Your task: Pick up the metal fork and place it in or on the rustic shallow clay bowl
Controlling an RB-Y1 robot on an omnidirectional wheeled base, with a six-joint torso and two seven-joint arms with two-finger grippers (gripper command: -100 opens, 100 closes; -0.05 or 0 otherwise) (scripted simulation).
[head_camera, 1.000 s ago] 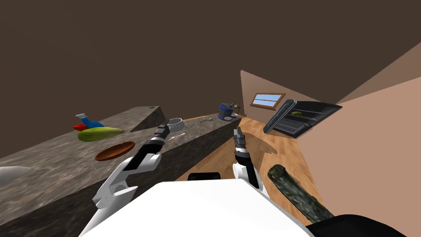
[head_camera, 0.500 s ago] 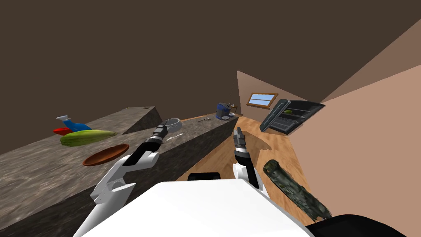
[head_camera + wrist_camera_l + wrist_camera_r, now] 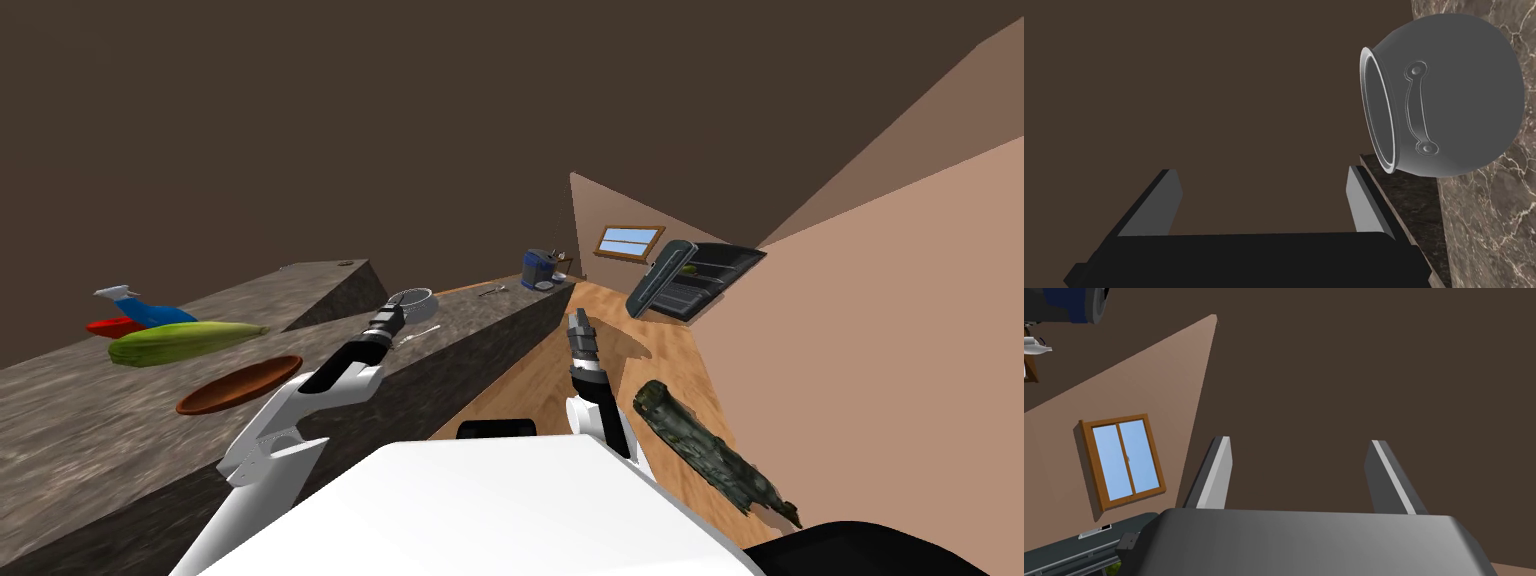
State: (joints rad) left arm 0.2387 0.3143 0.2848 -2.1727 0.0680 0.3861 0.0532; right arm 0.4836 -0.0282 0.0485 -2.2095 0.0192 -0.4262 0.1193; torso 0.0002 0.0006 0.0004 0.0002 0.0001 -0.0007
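The left hand (image 3: pixel 389 315) is stretched out over the bench (image 3: pixel 90 440), and its two fingers stand apart with nothing between them. This fits an approach before a grasp, I think. The fork (image 3: pixel 421 333) lies flat on the bench near the front edge, just beside this hand and in front of the grey pot (image 3: pixel 412 299). In the left wrist view the pot (image 3: pixel 1449 95) is close to one finger, but the hand (image 3: pixel 1264 200) looks past it. So the wrist must probably turn down before the fingers can close on the thin handle.

The clay bowl (image 3: pixel 238 385) is brown and shallow. It sits near the same front edge, well apart from the fork, with a long green vegetable (image 3: pixel 185 342) behind it. The way between fork and bowl looks free.

The right hand (image 3: pixel 577 322) is held over the wooden floor (image 3: pixel 560 380) beside the bench. Its fingers are apart too (image 3: pixel 1304 475), and I judge it is only kept out of the way.
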